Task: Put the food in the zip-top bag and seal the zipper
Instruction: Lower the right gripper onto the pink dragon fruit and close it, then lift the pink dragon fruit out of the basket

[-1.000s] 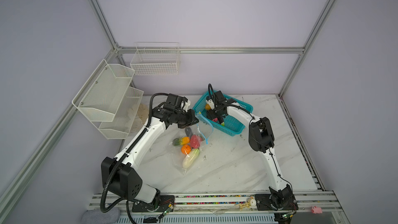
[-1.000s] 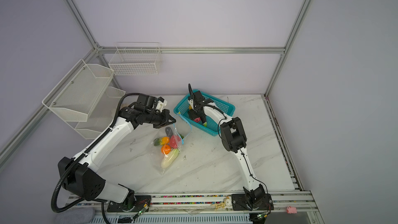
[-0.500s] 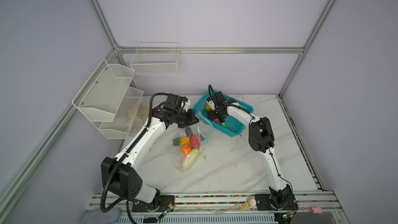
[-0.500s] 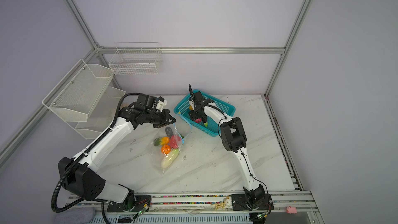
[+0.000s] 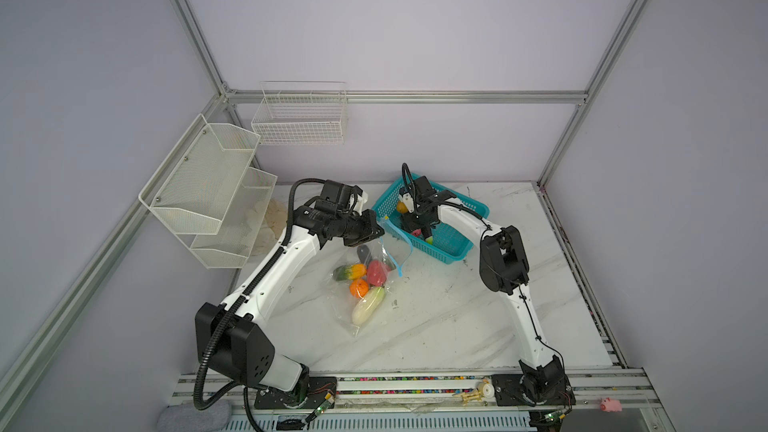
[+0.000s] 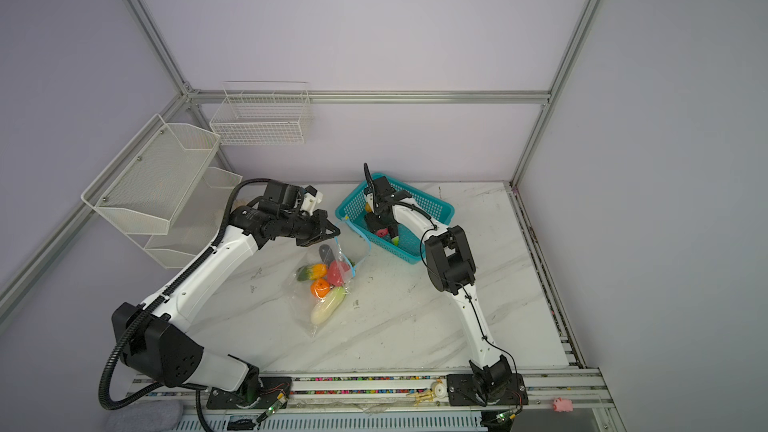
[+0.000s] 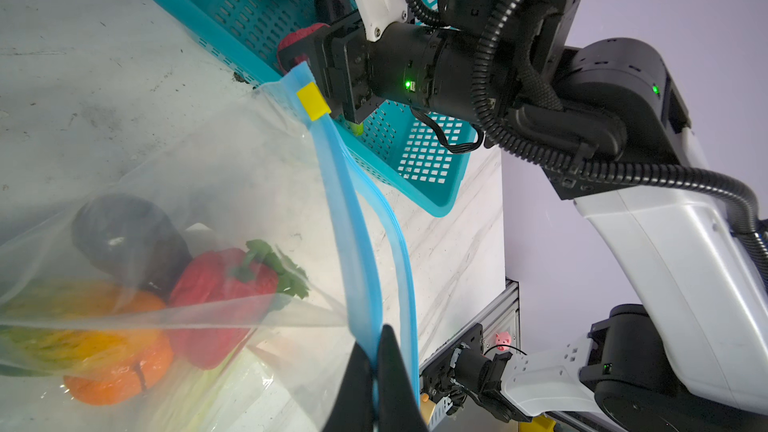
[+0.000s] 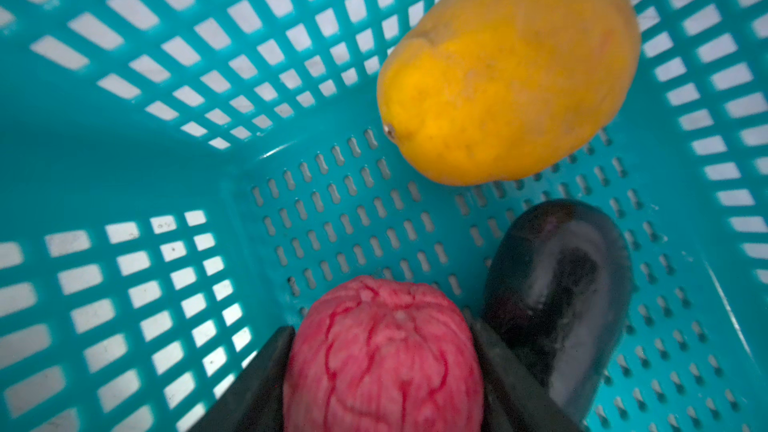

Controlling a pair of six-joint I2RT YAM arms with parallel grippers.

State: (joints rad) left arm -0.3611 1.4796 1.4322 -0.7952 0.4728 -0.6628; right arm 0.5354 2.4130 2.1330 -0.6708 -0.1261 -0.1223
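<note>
Zip-top bag [image 7: 232, 168]: clear, crinkly; blue-edged mouth agape

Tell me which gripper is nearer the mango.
Right. The right gripper is inside the teal basket, closing around the pink-red piece close to the mango; the left gripper is outside the basket, pinching the bag's zipper strip.

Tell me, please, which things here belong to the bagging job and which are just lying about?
Job: bag, zipper, radish, orange, pink fruit, mango, eggplant, basket.
Lying about: wire rack, mesh shelf, toy pig, grey cloth.
</note>
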